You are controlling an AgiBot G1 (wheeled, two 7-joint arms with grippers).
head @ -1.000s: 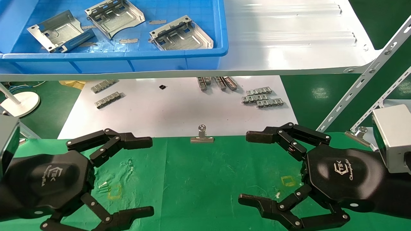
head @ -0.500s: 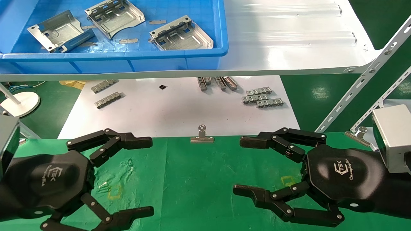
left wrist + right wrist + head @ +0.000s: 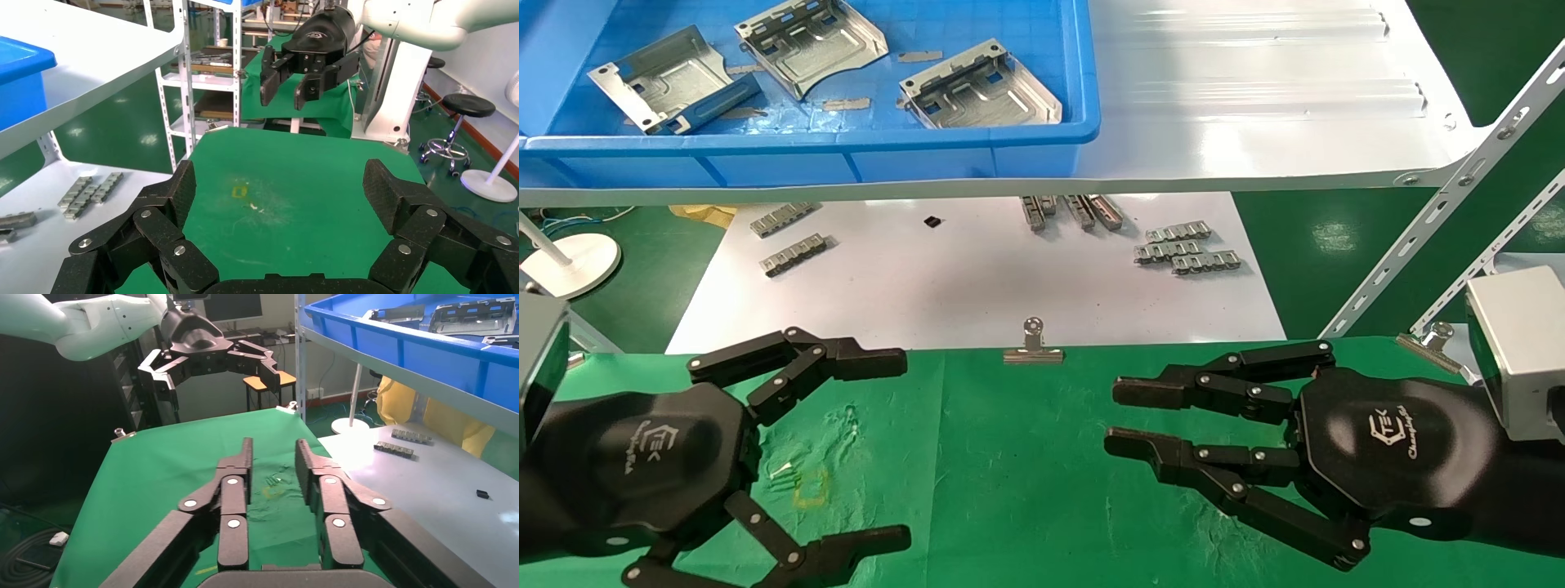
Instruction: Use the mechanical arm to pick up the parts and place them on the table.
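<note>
Three silver stamped parts (image 3: pixel 670 77) (image 3: pixel 811 41) (image 3: pixel 981 86) lie in a blue tray (image 3: pixel 846 139) on the upper shelf. They also show in the right wrist view (image 3: pixel 474 315). Both black fingered hands hover well above the green table (image 3: pixel 1009 457). My left gripper (image 3: pixel 905 449) is wide open and empty at the left; it also shows in its wrist view (image 3: pixel 281 190). My right gripper (image 3: pixel 1111 416) is at the right, empty. Its fingers are drawn near each other and parallel, with a narrow gap, as the right wrist view (image 3: pixel 272 456) shows.
A glossy white shelf (image 3: pixel 1254 98) carries the tray, with a slanted metal brace (image 3: pixel 1442 196) at the right. Below lies a white board (image 3: pixel 977 278) with grey link strips (image 3: pixel 1185 249). A binder clip (image 3: pixel 1032 347) holds the cloth's far edge. A white lamp base (image 3: pixel 572 261) stands at the far left.
My right gripper's fingers have swung from wide open to nearly together. The hand itself has stayed in place. The left arm has not moved.
</note>
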